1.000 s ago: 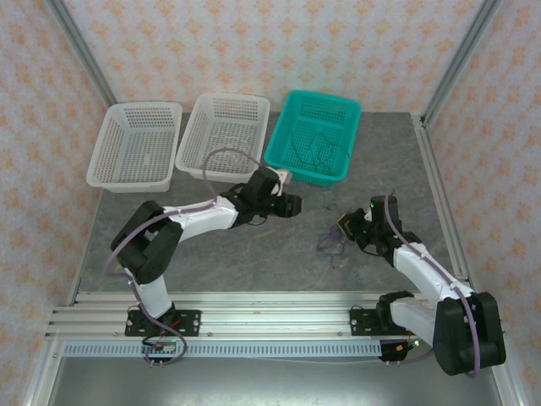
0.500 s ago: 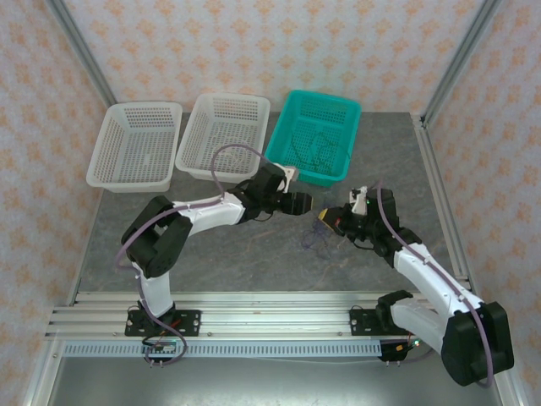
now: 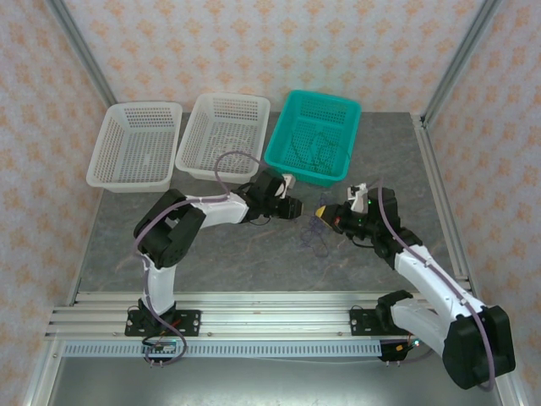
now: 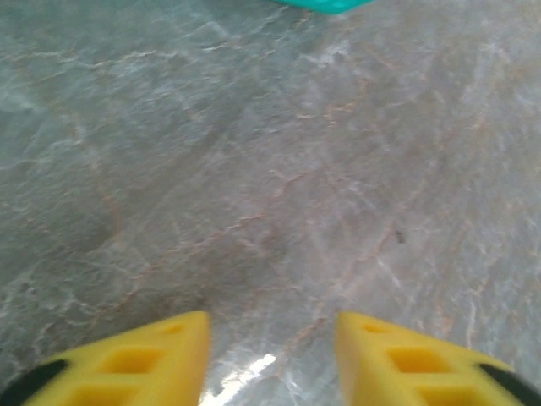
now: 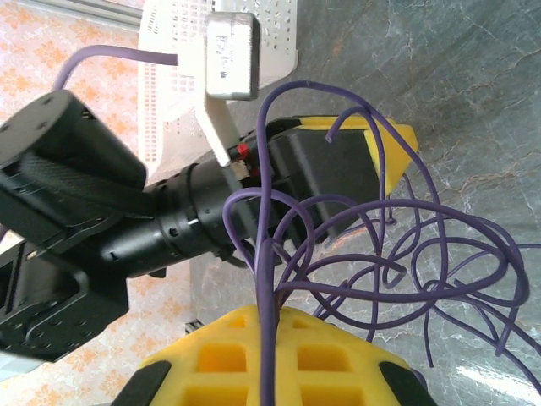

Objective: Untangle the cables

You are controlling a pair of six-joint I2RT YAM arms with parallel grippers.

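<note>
The right hand [image 5: 266, 364] is clenched on the cables [image 5: 406, 254]. One purple strand runs straight down between its yellow fingers [image 5: 338, 364], and the rest of the bundle hangs in loose loops just above the desk [image 3: 254, 262], near its middle. The left hand [image 4: 270, 372] stands partly open with nothing between its fingers. It hovers over bare desk, its tips just beside the purple loops and almost meeting the right hand.

A second ago the right hand sat nearer and further right, with the bundle lying on the desk. Now it has swung left and far, bringing the cables up to the left hand, which has come down a little.

The cables are thin, smooth, springy purple wires, curled and crossing each other. The fingers are blocky yellow plastic with square hollows. The desk is grey with pale marble-like veins. More thin wires lie in the teal perforated basket [image 3: 304, 173] at the far side, beside two white mesh baskets [image 3: 131, 179].
</note>
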